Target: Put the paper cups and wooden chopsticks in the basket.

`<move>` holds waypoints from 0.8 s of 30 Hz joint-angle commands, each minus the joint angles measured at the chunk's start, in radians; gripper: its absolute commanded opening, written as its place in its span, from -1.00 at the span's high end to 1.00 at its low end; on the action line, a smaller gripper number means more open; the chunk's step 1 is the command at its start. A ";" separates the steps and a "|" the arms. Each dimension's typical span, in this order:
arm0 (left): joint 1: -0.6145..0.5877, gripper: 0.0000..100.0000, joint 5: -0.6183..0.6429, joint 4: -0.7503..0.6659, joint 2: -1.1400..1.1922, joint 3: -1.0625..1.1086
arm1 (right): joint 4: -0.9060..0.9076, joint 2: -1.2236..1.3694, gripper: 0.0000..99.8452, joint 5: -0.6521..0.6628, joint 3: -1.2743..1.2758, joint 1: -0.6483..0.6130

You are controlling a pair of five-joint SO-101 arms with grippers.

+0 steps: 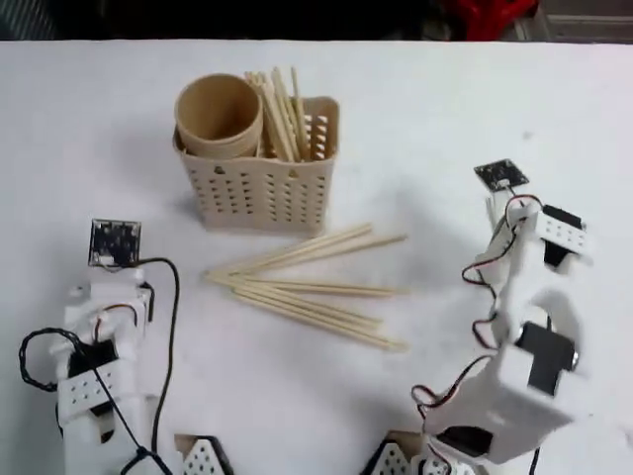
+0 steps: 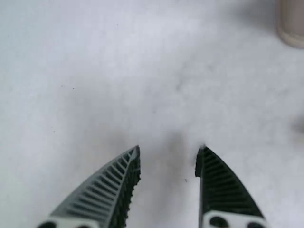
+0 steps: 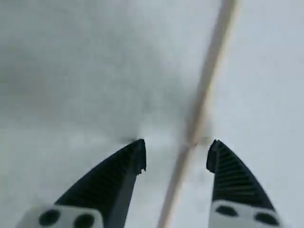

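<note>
Paper cups [image 1: 219,114]: nested in basket [image 1: 262,193] beside upright chopsticks [image 1: 282,114]. Loose chopsticks [image 1: 316,289]: heaped on desk [image 1: 445,99] before basket. Left jaws: open, empty. Right jaws: open, single chopstick [image 3: 209,80] between, ungripped.

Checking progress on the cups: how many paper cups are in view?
2 paper cups, nested one in the other, at the left end of the basket in the high view; more may hide within the stack.

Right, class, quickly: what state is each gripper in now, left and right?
Left gripper: open, holding nothing.
Right gripper: open, with a wooden chopstick lying between its jaws, not gripped.
</note>
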 commanded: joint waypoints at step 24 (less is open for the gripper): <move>0.012 0.59 -0.011 -0.020 -0.016 -0.003 | 0.248 -0.254 0.97 -0.152 -0.226 0.091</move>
